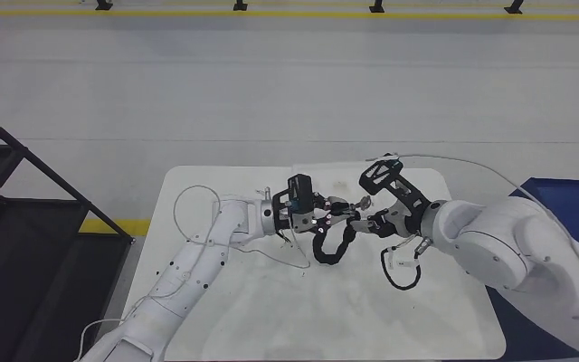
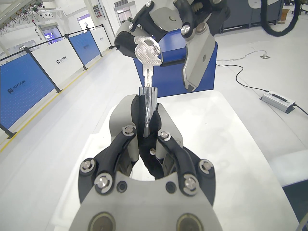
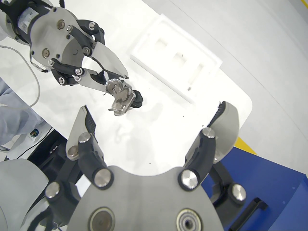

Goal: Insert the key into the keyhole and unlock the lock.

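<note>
My left gripper [image 2: 144,108] is shut on the chrome cylinder of the lock [image 2: 148,97] and holds it above the white table [image 2: 216,133]. A silver key [image 2: 148,54] stands with its blade in the keyhole at the cylinder's end. My right gripper [image 2: 158,66] is open, one finger on each side of the key's head. In the right wrist view, the right gripper [image 3: 154,111] is spread wide a short way from the key [image 3: 122,98] and the lock [image 3: 112,85]. From above, the left gripper [image 1: 336,210] and right gripper [image 1: 364,223] meet mid-table, and the lock's black cable [image 1: 330,246] hangs below.
A white foam tray [image 3: 175,58] with rectangular recesses lies on the table beyond the grippers. A blue cabinet [image 1: 552,199] stands past the table's right edge, and a black rack [image 1: 36,235] is at the left. Thin white cables [image 1: 194,204] trail beside the left arm.
</note>
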